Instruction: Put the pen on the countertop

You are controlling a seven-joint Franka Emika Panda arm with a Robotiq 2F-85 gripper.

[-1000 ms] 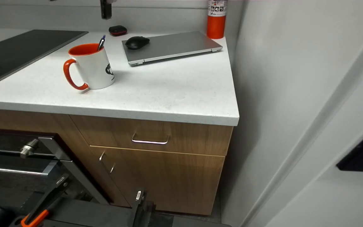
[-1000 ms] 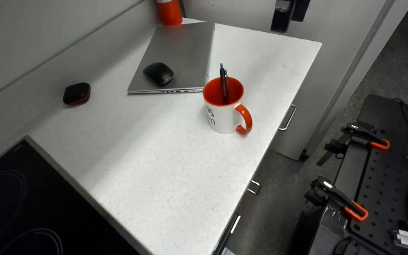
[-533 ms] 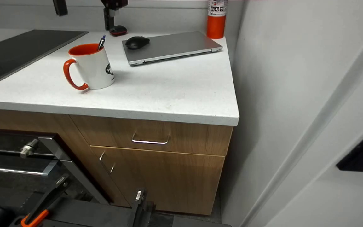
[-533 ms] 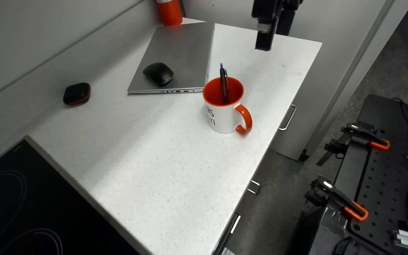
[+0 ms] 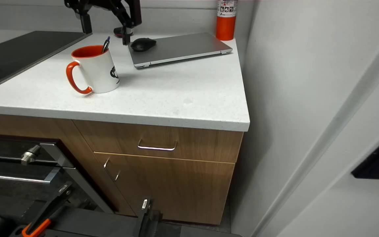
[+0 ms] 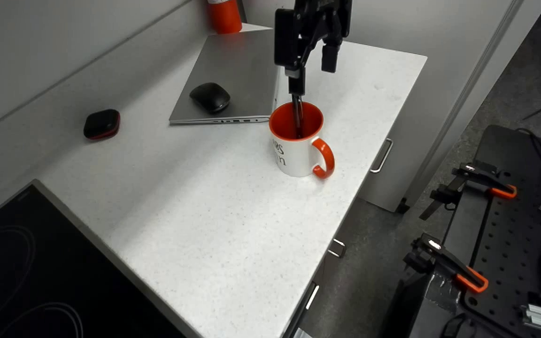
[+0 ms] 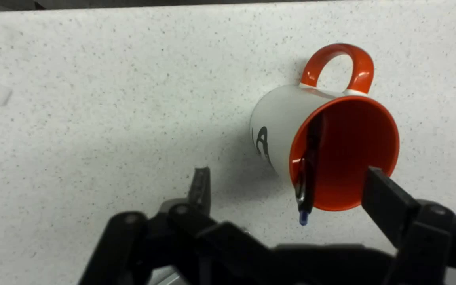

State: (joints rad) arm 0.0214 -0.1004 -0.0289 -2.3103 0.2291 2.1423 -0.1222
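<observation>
Wrist view shows top of pen; fingers hide it in an exterior view. Fingers wide, pointing down.

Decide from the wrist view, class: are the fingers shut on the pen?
No, the fingers stand wide apart, and the pen leans in the mug with neither of them against it.
</observation>
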